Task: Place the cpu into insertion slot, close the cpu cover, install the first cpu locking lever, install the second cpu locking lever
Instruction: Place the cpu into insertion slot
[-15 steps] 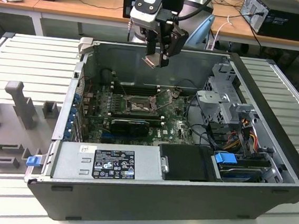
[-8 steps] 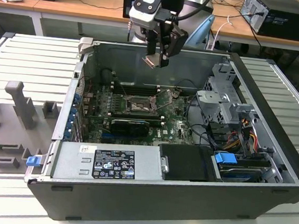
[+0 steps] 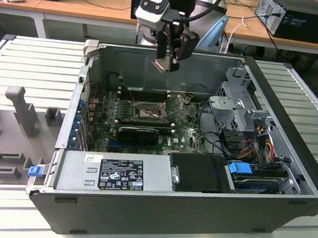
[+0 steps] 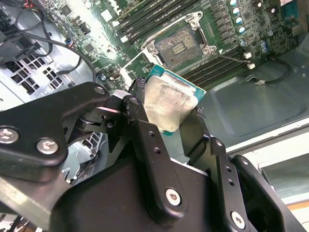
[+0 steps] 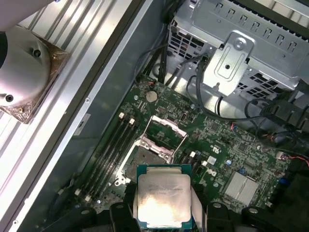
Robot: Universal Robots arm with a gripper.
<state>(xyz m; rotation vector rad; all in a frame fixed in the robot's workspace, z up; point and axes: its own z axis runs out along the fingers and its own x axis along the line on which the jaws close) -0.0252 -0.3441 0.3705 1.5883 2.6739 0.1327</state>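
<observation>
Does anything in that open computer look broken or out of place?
Nothing looks damaged. The cpu is out of its slot, held in the tool above the board; the slot lies bare, its cover raised. The cpu's top looks smudged.

Clear air above insertion slot (image 4: pixel 178 46), raised cpu cover (image 5: pixel 168 125) beside it, cables (image 5: pixel 199 92) nearby

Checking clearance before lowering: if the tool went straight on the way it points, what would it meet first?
Likely the board at or beside the insertion slot, the cpu in the tool touching first; nothing shows between, though depth is unclear.
</observation>
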